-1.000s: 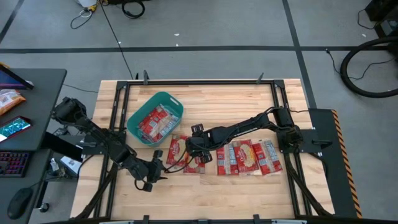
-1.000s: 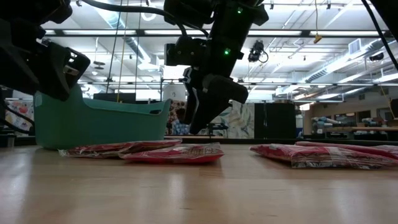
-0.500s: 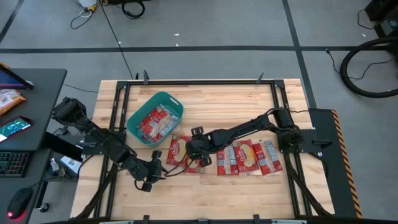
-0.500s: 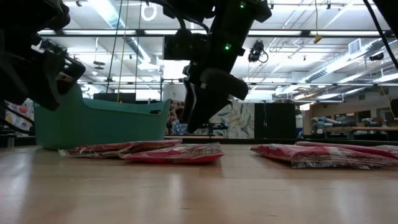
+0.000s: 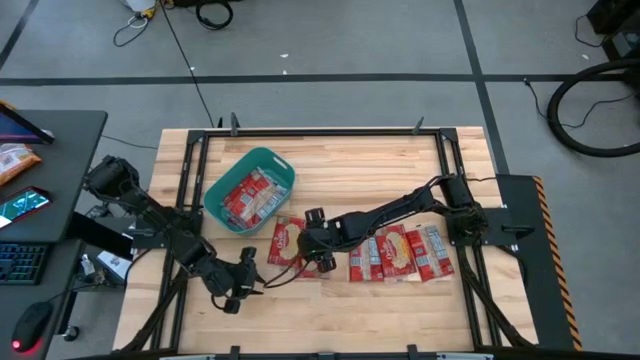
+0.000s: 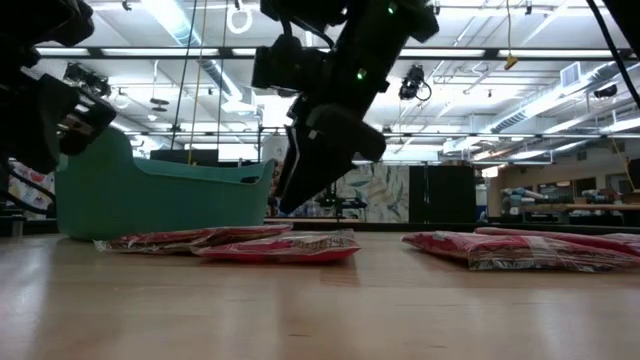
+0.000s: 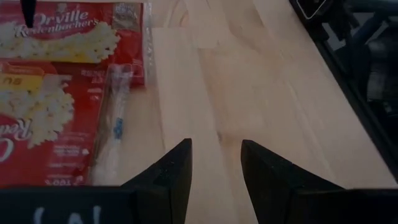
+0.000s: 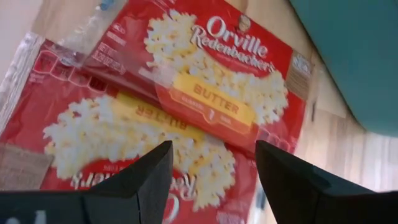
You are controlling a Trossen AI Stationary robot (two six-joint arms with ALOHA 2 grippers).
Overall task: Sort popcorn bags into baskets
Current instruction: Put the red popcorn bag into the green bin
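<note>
Two popcorn bags point(image 5: 287, 243) lie overlapping just right of the teal basket point(image 5: 222, 187), which holds more bags. The right gripper point(image 5: 318, 250) hangs above them, fingers open and empty. The left gripper point(image 5: 243, 281) waits nearer, open too.

- Overhead light was even and bright; the table point(image 5: 330, 160) showed only soft, short shadows under my arms.
- At table height, ceiling strip lights glared; my right gripper point(image 6: 300, 175) and the teal tub point(image 6: 160, 195) stood dark, backlit.
- Near tabletop was soft, out of focus.
- Wrist views were warm; my own fingers point(image 8: 140, 186) blurred, packet film point(image 8: 205, 99) slightly glossy.
</note>
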